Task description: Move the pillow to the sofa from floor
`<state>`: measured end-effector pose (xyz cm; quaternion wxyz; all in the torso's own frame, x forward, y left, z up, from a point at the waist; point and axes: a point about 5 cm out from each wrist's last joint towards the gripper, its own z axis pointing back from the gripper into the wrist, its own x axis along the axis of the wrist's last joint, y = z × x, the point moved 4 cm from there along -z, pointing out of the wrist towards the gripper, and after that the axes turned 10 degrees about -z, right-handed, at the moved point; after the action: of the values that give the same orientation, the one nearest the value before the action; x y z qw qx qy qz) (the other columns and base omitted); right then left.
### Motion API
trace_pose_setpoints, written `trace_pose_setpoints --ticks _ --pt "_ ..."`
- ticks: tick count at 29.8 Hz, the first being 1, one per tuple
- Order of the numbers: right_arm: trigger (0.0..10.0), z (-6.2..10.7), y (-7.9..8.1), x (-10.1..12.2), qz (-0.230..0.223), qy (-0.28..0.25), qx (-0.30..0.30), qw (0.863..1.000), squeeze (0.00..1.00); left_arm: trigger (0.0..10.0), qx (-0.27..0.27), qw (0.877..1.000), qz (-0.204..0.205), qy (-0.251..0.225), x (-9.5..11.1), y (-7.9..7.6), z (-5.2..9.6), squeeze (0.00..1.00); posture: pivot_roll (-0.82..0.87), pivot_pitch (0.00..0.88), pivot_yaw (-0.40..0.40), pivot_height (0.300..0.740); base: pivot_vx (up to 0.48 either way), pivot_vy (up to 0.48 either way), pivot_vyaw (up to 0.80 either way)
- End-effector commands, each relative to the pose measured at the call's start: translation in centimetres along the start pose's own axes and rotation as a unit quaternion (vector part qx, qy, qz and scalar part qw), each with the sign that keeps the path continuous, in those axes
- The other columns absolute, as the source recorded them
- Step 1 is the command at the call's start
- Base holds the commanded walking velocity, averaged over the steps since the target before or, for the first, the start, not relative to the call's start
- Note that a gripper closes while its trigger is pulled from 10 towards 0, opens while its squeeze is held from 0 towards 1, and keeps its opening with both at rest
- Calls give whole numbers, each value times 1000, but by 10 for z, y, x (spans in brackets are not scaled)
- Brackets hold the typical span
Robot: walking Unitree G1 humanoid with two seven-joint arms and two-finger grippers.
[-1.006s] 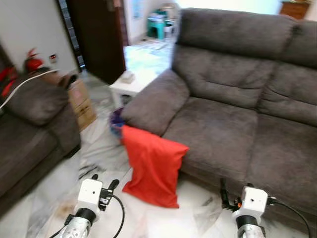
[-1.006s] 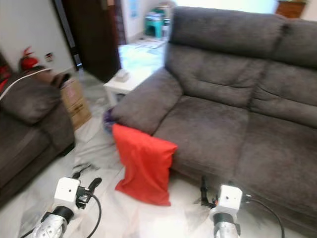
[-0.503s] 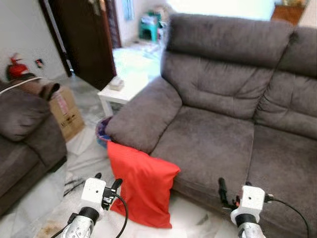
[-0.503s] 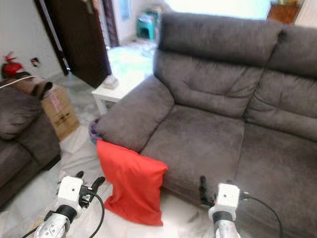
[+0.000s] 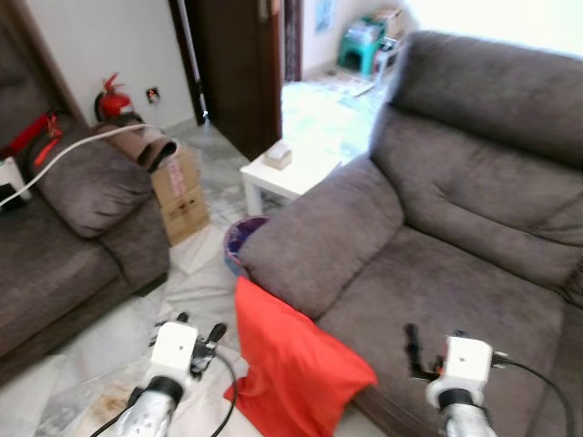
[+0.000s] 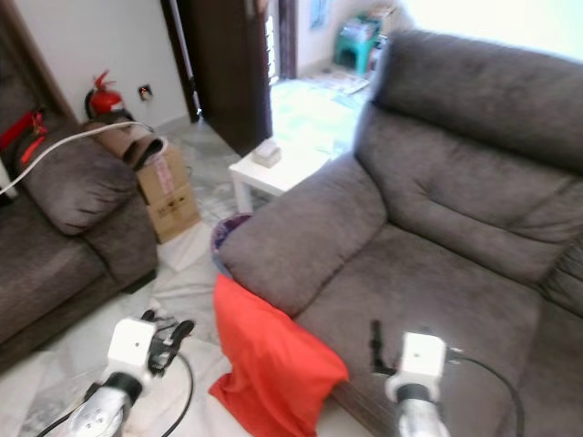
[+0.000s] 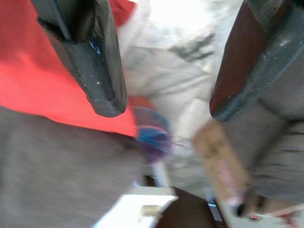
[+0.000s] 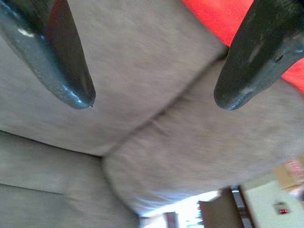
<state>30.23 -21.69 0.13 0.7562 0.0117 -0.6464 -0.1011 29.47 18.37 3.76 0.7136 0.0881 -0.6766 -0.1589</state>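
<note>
Black fingers of our left gripper stand spread apart with nothing between them, and past their tips we see blurred marble floor, a strip of the red pillow and a round blue-purple bin. Our right gripper is likewise parted and empty, its two fingers pointing at grey sofa fabric, with a corner of the pillow beyond one tip.

From the head, both silver arms reach forward low in front of us, each ending in a white wrist block: the left gripper over the floor just beside the pillow, the right gripper over the front of the sofa seat.

One red pillow stands on the floor, leaning against the front of the large grey sofa, under its armrest. A second grey sofa sits to our left, with a white cable draped over its arm. Between the two we count two stacked cardboard boxes, the upper one bearing a red label too blurred to read, one small white side table with a small box on it, the bin, and one red fire extinguisher against the wall beside a dark wooden door.
</note>
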Motion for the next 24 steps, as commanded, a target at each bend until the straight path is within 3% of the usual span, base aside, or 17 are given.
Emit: trace_pose_setpoints --ticks 1,12,17,24 --pt "10000 4 -11 -4 -1 11 -15 1000 0 10000 -2 1000 3 4 -2 -3 2 0 3 63 45 740 0 0 800" --pt "10000 6 -8 -2 -30 -3 -11 999 0 10000 6 1000 -2 5 -3 1 5 0 5 62 43 740 0 0 73" --pt "10000 9 1 2 -36 -26 -3 999 0 10000 35 999 -18 -6 1 17 11 0 -4 63 50 740 0 0 0" --pt "10000 18 -4 -11 -27 -4 -16 999 0 10000 43 999 -18 15 -12 21 20 0 -9 60 37 740 0 0 0"
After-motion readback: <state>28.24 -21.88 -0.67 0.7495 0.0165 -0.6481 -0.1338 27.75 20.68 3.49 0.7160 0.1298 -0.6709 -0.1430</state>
